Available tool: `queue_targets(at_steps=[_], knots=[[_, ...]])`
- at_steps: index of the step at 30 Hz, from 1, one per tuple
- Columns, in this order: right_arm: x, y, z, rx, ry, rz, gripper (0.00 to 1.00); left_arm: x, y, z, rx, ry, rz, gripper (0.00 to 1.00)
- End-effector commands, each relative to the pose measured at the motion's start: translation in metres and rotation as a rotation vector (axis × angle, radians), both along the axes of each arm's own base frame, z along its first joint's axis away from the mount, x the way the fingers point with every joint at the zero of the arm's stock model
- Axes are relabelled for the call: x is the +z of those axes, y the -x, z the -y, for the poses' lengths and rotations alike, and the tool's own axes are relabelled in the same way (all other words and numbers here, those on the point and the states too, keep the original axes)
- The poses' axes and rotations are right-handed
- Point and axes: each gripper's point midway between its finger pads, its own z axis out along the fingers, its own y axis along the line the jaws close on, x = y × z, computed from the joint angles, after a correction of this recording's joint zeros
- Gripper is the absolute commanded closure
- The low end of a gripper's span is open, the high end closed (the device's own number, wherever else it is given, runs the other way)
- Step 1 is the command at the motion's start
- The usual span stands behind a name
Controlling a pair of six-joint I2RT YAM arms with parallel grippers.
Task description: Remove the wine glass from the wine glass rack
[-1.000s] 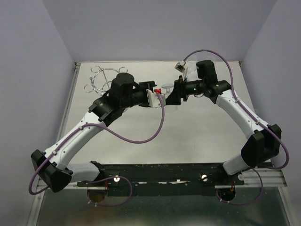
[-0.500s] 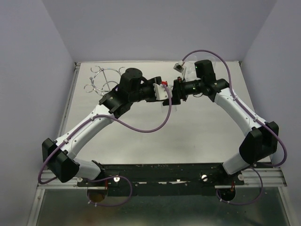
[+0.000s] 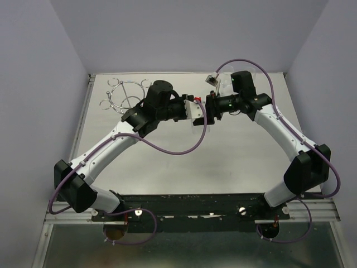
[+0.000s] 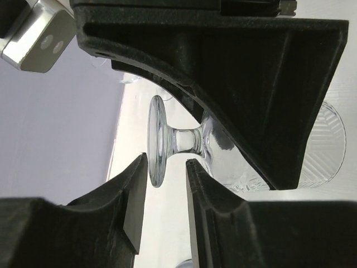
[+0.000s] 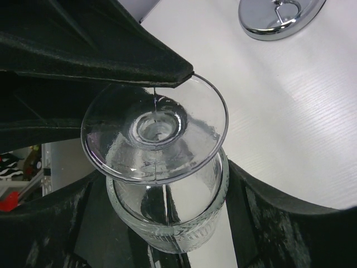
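The clear wine glass [image 5: 162, 167] lies sideways off the table, its ribbed bowl clamped between my right gripper's [image 5: 164, 187] jaws. My left gripper [image 4: 166, 162] is open, and its two fingers stand on either side of the rim of the glass's round foot [image 4: 157, 139] without pressing on it. In the top view the two grippers meet at mid table, left [image 3: 195, 109] facing right [image 3: 210, 107]; the glass hardly shows there. The chrome wine glass rack [image 3: 125, 94] stands at the far left with nothing hanging on its loops.
The rack's round disc base [image 5: 279, 17] lies just beyond the glass in the right wrist view. Purple cables loop off both arms. The grey back wall and side walls close in the table [image 3: 234, 156].
My left arm has moved down and to the right toward the right gripper, and its open fingers now straddle the glass's foot. The right arm has barely moved.
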Motion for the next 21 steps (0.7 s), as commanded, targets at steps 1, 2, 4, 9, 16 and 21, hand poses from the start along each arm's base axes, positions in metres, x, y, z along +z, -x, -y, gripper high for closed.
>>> queue_targets(at_steps=[1,2,4,9,16,21], knots=[[0.0275,0.0099,0.0019,0.040,-0.050,0.081,0.99,0.0062,-0.0024,0.0054,-0.018,-0.008,0.018,0.62],[0.0260,0.0109,0.0018,0.041,-0.049,0.078,0.99,0.0068,-0.0033,0.0056,-0.018,-0.010,0.022,0.64],[0.0260,0.0126,0.0018,0.041,-0.049,0.074,0.99,0.0081,-0.0050,0.0070,-0.019,-0.009,0.028,0.65],[0.0234,0.0126,0.0021,0.036,-0.046,0.054,0.99,0.0095,-0.0093,0.0098,-0.022,-0.013,0.034,0.80],[0.0225,0.0101,0.0015,0.030,-0.043,0.051,0.95,0.0053,-0.0103,0.0119,-0.030,-0.021,0.038,1.00],[0.0227,0.0079,0.0025,0.014,-0.033,0.060,0.32,0.0006,-0.0111,0.0103,-0.017,-0.017,0.022,1.00]])
